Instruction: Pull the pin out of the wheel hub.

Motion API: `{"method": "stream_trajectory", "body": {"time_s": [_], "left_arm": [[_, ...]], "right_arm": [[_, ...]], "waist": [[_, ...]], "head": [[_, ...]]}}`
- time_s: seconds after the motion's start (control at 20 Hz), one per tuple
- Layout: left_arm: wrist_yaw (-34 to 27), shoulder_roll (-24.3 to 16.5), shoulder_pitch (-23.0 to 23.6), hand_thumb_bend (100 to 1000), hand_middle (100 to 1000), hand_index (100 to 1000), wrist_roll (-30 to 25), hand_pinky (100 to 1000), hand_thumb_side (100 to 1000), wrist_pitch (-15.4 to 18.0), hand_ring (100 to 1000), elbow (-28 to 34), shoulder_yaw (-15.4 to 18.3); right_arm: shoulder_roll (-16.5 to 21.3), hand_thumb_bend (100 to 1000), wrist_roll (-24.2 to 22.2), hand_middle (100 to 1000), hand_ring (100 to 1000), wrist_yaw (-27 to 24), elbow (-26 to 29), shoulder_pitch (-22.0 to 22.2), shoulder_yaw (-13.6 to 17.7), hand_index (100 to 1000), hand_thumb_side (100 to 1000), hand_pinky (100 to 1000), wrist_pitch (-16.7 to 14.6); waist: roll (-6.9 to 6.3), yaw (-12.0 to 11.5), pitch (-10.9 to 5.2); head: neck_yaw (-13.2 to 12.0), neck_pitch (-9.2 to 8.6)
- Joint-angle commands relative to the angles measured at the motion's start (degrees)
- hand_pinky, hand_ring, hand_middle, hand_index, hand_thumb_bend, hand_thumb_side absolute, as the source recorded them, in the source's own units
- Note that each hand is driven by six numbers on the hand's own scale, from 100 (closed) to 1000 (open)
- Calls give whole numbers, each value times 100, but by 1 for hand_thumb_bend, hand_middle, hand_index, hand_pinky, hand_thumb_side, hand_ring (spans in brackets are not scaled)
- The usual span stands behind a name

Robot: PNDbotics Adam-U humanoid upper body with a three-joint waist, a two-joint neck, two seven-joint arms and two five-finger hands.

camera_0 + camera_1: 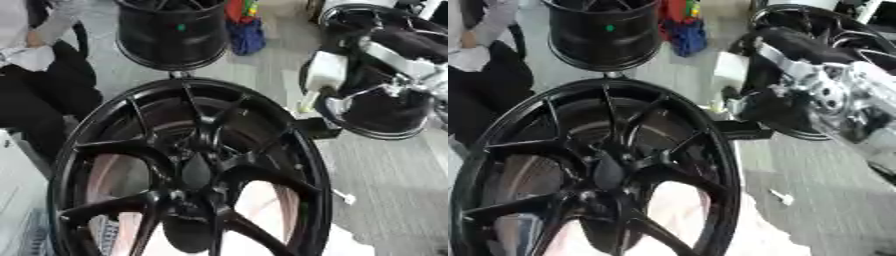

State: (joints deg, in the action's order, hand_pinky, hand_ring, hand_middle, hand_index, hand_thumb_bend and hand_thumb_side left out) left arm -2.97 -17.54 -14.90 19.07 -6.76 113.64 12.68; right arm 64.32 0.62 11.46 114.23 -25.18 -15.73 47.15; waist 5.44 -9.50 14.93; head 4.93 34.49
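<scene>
Right arm (833, 90) blurred at upper right, apart from black wheel hub (192, 170); hand's opening impossible to tell; nothing seen held.

Workshop or garage setting: large black spoked wheel rim (188, 170) in the foreground, a second black rim (171, 32) at upper centre, a third rim (385, 112) at right, all on a grey carpet-tile floor (394, 175).
</scene>
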Motion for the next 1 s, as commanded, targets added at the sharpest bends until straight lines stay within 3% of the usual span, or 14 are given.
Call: {"method": "stream_trajectory", "body": {"time_s": [0.05,0.25,0.35,0.4,0.5,0.55,0.65,0.75,1.0], "left_arm": [[30,-80,-48,155,533,694,90,636,363,23,530,95,108],[62,-83,-23,153,532,694,160,636,364,31,529,95,162],[77,-87,-9,153,532,694,184,636,363,29,529,95,179],[81,-87,-5,153,532,694,189,636,364,30,529,95,182],[86,-85,5,153,532,694,191,636,365,27,529,95,183],[88,-84,11,153,532,694,191,636,364,24,528,95,184],[94,-88,18,155,532,694,193,636,364,25,528,95,187],[98,-87,26,155,532,694,195,636,365,27,528,95,191],[104,-86,39,156,532,694,198,636,364,27,528,95,195]], "right_arm": [[320,100,1330,238,553,-588,36,890,1143,441,100,726,-20],[-223,100,3021,237,552,-1111,36,2340,2121,440,100,696,-118],[-512,100,3575,255,568,-1258,36,2893,2368,459,100,719,-63],[-649,100,3699,313,614,-1284,36,3133,2421,512,100,765,9],[-875,100,3627,518,734,-1216,36,3484,2461,705,100,838,229],[-962,100,3495,696,812,-1117,36,3605,2469,835,117,873,351],[-1120,100,3178,878,939,-837,36,3818,2544,905,224,916,450],[-1249,100,2952,899,950,-637,36,3934,2683,904,287,917,474],[-1358,100,2892,888,941,-488,36,3971,2855,893,303,903,481]], "waist": [[-45,39,-45],[-69,111,22],[-76,139,36],[-78,148,41],[-80,159,50],[-82,161,54],[-86,162,62],[-90,162,70],[-100,161,99]], "head": [[-106,-137],[-308,-165],[-379,-172],[-398,-178],[-426,-194],[-437,-198],[-456,-199],[-463,-188],[-469,-183]]}}
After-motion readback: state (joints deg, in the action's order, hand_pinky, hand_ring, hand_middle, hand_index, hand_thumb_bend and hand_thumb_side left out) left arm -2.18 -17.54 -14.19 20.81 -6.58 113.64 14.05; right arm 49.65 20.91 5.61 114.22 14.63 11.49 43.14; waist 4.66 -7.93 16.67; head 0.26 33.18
